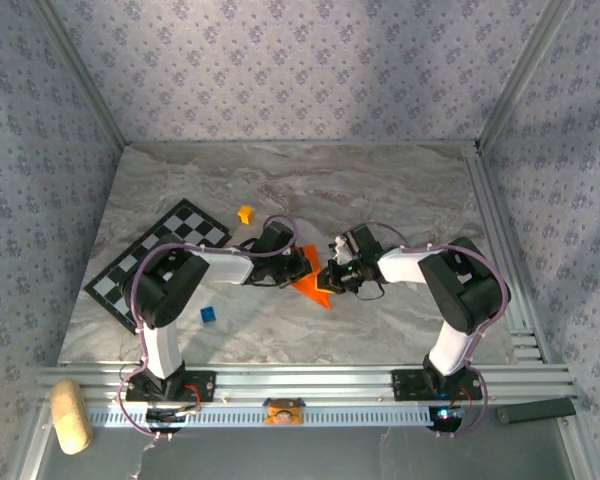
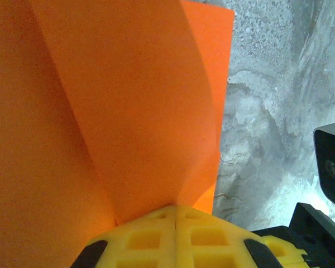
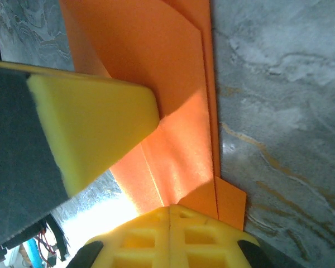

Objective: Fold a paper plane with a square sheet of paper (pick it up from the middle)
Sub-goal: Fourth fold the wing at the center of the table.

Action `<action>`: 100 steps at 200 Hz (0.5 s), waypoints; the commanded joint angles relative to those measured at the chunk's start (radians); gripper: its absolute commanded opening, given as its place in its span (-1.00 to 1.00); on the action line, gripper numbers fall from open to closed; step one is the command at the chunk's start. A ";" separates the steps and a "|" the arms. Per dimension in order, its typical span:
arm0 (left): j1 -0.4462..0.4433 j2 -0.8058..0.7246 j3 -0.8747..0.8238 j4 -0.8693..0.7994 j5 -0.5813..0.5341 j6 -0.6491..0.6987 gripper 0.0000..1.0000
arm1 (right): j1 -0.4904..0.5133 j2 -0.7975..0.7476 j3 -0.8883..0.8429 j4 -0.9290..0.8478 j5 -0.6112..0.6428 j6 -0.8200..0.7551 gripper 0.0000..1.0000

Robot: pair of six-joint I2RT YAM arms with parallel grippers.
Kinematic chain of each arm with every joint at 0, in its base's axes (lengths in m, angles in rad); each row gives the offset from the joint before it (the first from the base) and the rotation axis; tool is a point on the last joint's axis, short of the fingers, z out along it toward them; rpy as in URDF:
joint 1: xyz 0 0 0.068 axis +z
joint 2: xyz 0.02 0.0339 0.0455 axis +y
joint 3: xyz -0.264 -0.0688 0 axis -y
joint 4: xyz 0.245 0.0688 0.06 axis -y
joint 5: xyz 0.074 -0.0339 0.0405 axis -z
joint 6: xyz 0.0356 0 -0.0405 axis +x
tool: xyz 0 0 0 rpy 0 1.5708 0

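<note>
Worktop [image 1: 380,200]: grey marbled slab, smooth, inside patterned wallpaper walls.

Around the centre:
- Black-and-white checkered board [image 1: 160,255], flat, at left.
- Small yellow-orange cube [image 1: 245,214] just beyond the board's far corner.
- Small blue cube [image 1: 208,314] near the left arm's elbow.
- All 3 lie well apart from the paper; the left arm stands between them and it.

Sheet of paper [image 1: 312,283]: thin, matte, bright orange, mid-worktop between the 2 arms, creased into a pointed wedge with its tip toward the near edge. Left wrist view shows broad overlapping folds [image 2: 128,111]; right wrist view shows layered straight edges [image 3: 181,128]. Possibly lifted off the slab; hard to judge.

Left end effector [image 1: 302,266]: yellow waffle-moulded fingers pressed together on the paper's edge [image 2: 175,215]. Right end effector [image 1: 332,276]: likewise clamped on the paper [image 3: 170,215], opposite side. A yellow wedge-shaped pad [image 3: 95,128] crowds the right wrist view, covering part of the paper.
</note>
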State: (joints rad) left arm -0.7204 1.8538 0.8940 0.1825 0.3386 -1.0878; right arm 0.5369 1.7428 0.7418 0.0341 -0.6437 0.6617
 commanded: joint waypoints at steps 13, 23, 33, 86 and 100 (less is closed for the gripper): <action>0.081 0.043 0.052 -0.118 -0.096 0.072 -0.99 | -0.003 0.040 -0.053 -0.159 0.092 -0.025 -1.00; 0.097 0.050 0.069 -0.139 -0.098 0.082 -0.98 | -0.004 0.038 -0.055 -0.159 0.092 -0.025 -1.00; 0.112 0.059 0.084 -0.159 -0.103 0.094 -0.98 | -0.004 0.037 -0.058 -0.158 0.089 -0.025 -1.00; 0.193 0.096 0.143 -0.212 -0.089 0.157 -0.98 | -0.008 0.021 -0.065 -0.159 0.089 -0.025 -1.00; 0.210 0.098 0.151 -0.214 -0.080 0.175 -0.98 | -0.009 0.020 -0.067 -0.156 0.087 -0.025 -1.00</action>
State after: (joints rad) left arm -0.5816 1.9144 1.0256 0.0402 0.3790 -0.9779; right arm 0.5350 1.7390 0.7361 0.0422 -0.6430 0.6613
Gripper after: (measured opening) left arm 0.041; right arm 0.052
